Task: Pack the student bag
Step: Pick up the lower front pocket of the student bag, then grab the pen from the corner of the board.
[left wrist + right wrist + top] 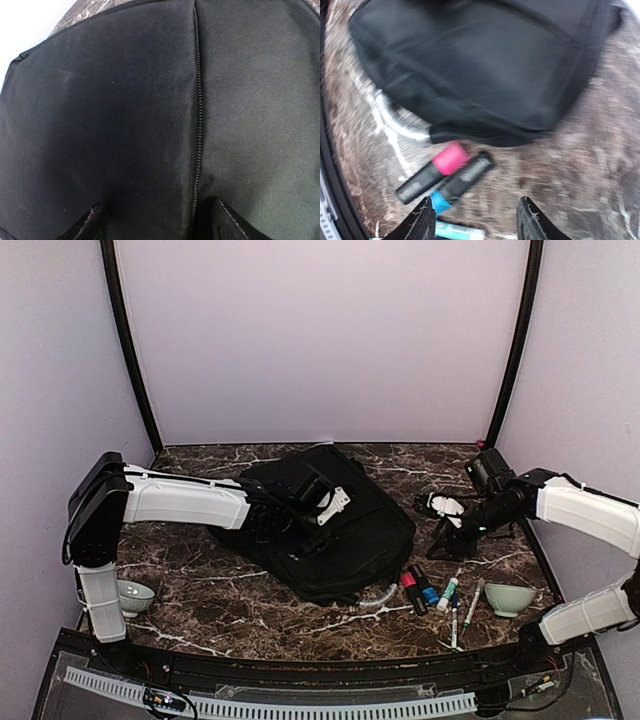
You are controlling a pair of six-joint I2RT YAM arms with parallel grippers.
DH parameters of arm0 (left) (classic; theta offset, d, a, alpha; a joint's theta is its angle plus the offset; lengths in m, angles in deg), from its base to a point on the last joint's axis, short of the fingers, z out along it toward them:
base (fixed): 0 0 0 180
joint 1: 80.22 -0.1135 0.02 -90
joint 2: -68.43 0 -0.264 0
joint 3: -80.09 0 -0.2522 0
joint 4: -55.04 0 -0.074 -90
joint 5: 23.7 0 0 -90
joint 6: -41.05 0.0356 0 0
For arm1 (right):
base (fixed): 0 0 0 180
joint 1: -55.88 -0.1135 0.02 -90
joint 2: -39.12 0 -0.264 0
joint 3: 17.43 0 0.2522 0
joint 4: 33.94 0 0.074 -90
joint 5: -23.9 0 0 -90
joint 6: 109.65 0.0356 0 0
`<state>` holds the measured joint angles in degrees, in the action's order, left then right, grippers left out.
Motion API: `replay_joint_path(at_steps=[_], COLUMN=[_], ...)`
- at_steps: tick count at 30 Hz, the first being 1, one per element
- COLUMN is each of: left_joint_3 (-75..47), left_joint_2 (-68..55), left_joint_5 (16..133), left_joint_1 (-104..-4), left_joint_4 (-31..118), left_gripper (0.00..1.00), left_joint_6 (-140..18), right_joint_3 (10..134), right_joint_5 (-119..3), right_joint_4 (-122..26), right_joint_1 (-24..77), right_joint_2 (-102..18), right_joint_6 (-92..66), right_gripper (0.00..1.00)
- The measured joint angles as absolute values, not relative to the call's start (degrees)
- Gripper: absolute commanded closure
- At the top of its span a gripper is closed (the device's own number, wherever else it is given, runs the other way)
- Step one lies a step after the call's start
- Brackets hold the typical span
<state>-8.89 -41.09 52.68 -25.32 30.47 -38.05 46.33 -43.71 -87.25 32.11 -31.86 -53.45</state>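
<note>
The student bag (345, 535), a large black backpack, lies flat in the middle of the marble table. My left gripper (312, 525) is down over the bag's top. In the left wrist view it (160, 222) is open, its fingertips (92, 222) on either side of a closed zipper line (199, 125) on the black fabric (100, 115). My right gripper (445, 540) hovers right of the bag, open and empty (477, 220), above bare marble. Just ahead of it lie a pink-capped marker (437, 167), a blue-capped marker (462, 180) and a teal marker (460, 231), near the bag's edge (485, 65).
The markers (418, 588) and two pens (470, 605) lie at the bag's front right. A pale green bowl (510, 598) stands at the right front and another (133, 595) at the left front.
</note>
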Motion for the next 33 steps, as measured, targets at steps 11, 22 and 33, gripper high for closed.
replay_joint_path(at_steps=[11,22,33], left_joint_3=[-5.9,-8.9,-9.3], left_joint_2=[-43.3,-42.9,-40.1], left_joint_5=[46.3,47.8,51.9], left_joint_1=[-26.8,-30.1,-30.9], left_joint_4=[29.2,36.1,35.2], left_gripper=[0.96,1.0,1.0], left_joint_6=[-35.9,-34.7,-36.9], right_joint_3=[44.3,41.4,41.7], right_joint_5=[-43.9,-49.6,-54.8], right_joint_4=[-86.4,-82.6,-83.9], right_joint_1=[25.2,19.5,13.6], right_joint_2=[-37.6,-40.3,-44.5], right_joint_6=[-55.6,-63.5,-63.6], right_gripper=[0.5,0.45,0.37])
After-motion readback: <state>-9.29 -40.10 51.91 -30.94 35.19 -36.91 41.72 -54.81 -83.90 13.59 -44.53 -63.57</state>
